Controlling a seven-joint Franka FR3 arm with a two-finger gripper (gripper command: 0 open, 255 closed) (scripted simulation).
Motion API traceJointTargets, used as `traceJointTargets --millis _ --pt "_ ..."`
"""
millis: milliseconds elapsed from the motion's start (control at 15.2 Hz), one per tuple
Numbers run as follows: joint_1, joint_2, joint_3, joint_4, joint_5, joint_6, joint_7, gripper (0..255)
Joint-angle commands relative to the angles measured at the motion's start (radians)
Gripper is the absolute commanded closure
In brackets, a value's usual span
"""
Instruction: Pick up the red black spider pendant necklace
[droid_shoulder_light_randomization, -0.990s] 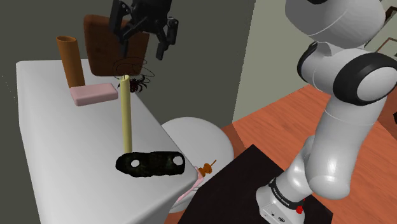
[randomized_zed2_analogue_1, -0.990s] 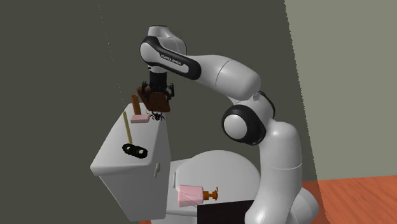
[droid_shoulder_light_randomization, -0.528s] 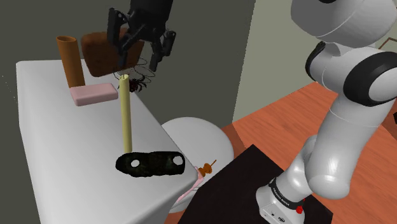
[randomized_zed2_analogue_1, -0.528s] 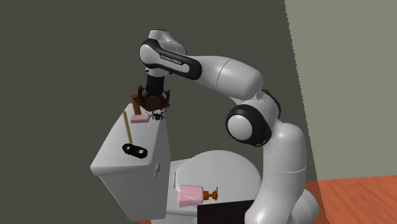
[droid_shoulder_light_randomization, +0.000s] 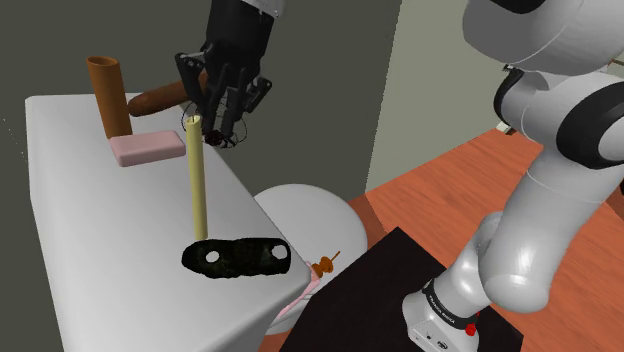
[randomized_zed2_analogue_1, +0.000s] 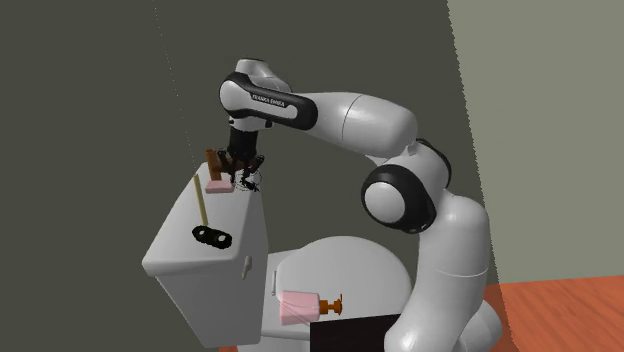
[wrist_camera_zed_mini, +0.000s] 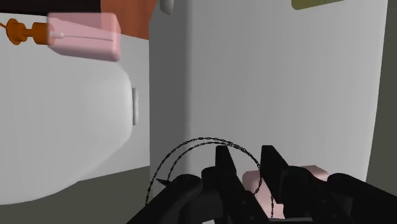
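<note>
On white toilet cistern lid (droid_shoulder_light_randomization: 80, 230), just beside pink rectangular bar (droid_shoulder_light_randomization: 148, 147): red-and-black spider pendant necklace with thin dark chain (randomized_zed2_analogue_1: 251, 184), lying flat, not lifted. All-black two-finger gripper (droid_shoulder_light_randomization: 225, 128): lowered within the last second from well above to right at the pendant, chain looped about its tips in wrist view. Jaw state: cannot tell, clasping or merely straddling. Judged stage: descent finished; secure clasp unconfirmed, lift outstanding.
</note>
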Motion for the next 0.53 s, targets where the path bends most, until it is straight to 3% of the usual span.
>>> traceJointTargets --millis 0,462 --pt "0.026 0.093 -0.027 0.139 -0.173 -0.080 0.008 255" --pt "0.084 0.154 -0.060 0.332 -0.188 -0.210 0.020 255"
